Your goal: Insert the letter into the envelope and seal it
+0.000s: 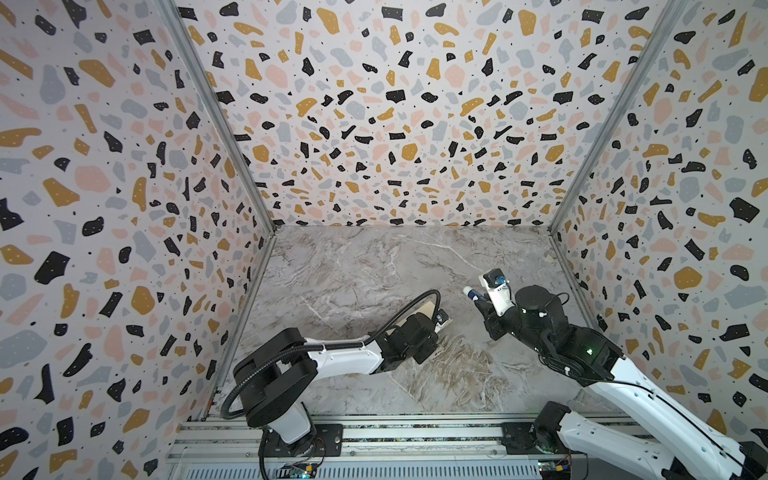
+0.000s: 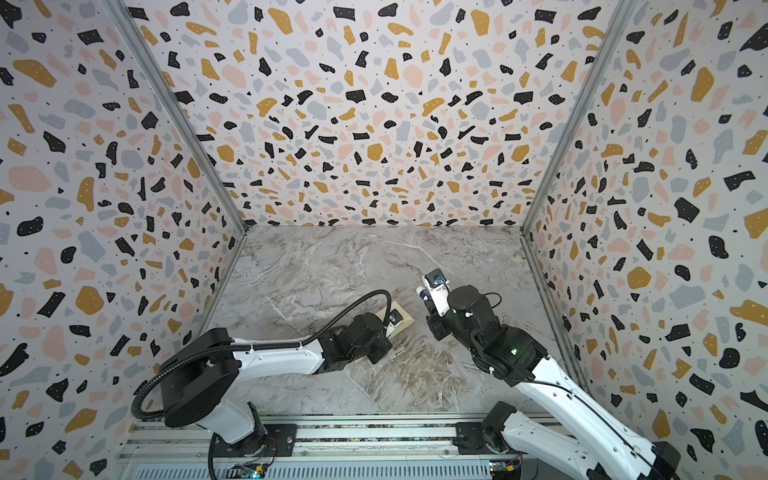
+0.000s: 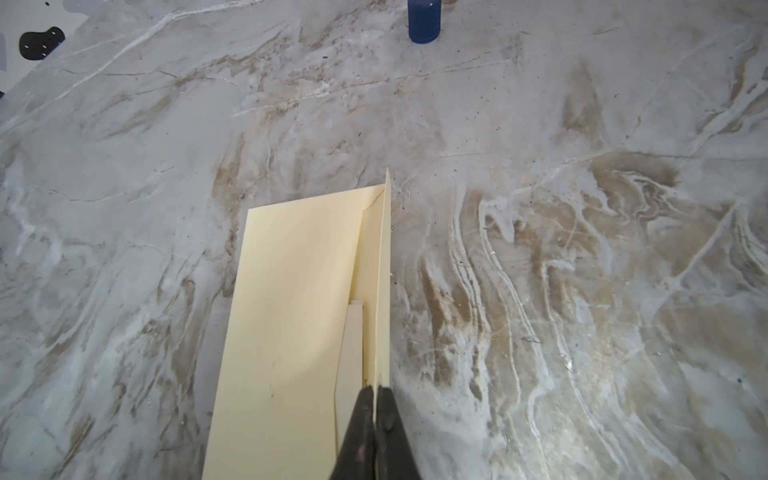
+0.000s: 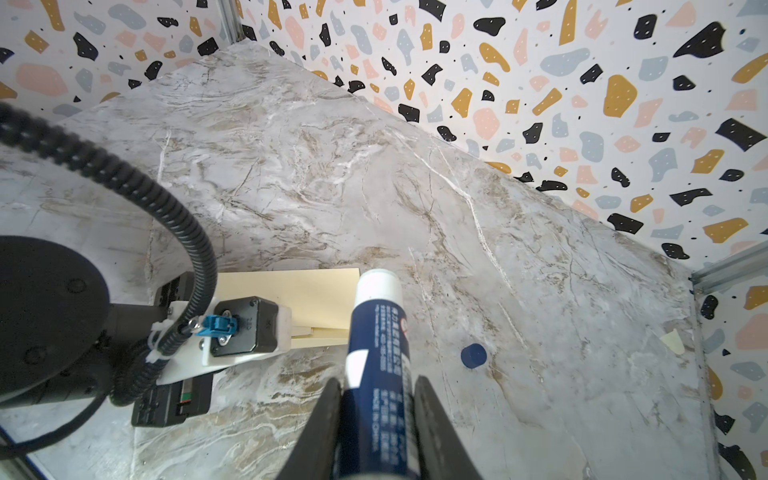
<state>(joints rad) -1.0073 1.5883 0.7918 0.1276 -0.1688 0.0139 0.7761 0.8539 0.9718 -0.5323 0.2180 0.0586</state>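
While our left hand (image 3: 376, 390) pinches the envelope flap (image 3: 383, 291) by its edge and our right hand (image 4: 376, 382) grips the glue stick (image 4: 378, 316), we reckon a hard swipe could yank it loose.

Pale cream-yellow oblong paper envelope (image 3: 291, 311): flat on the marble-patterned surface (image 1: 353, 270) near its middle, raised flap edge between the left gripper's (image 3: 376, 399) fingers (image 3: 361, 415). Dark blue cylindrical glue stick (image 4: 376, 332): between the right gripper's (image 4: 376, 388) fingers, above the surface, right of the envelope. Small dark blue round cap (image 4: 473, 356): on the surface, beyond the envelope's far end, apart.
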